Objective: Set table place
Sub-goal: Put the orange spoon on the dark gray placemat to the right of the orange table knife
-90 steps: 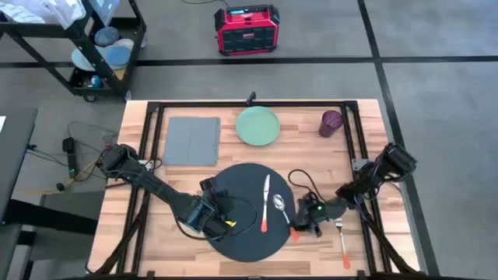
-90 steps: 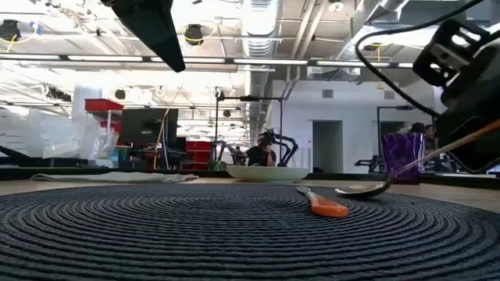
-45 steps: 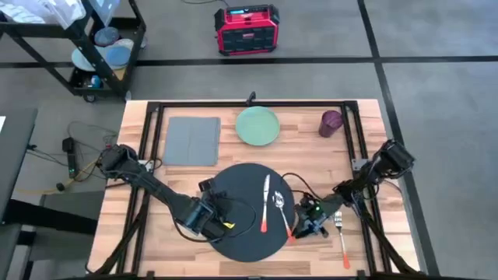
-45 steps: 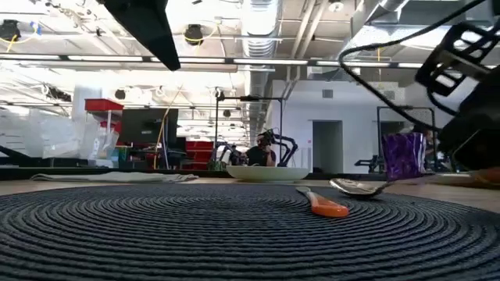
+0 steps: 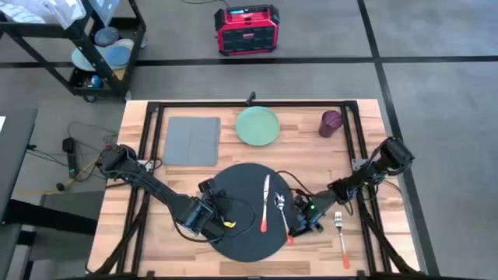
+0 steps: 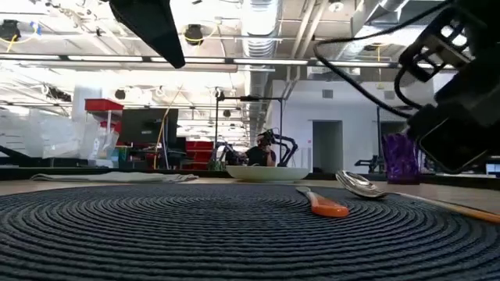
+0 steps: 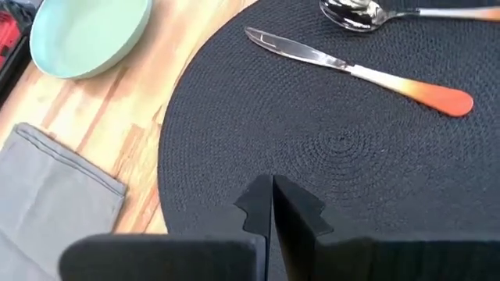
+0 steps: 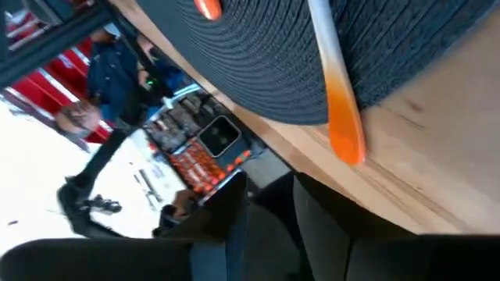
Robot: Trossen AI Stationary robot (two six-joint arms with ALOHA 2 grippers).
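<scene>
Low view, level with the tabletop. The woven black-grey placemat [image 6: 195, 234] fills the lower half of the frame. On it, right of centre, lies a knife [image 6: 322, 203] with an orange handle; just right of it rests a spoon [image 6: 361, 185], its handle running toward the lower right edge. Behind them stand a pale plate [image 6: 266, 173] at centre and a purple cup [image 6: 401, 158] at right. Dark arm parts occupy the upper left and the right edge.
</scene>
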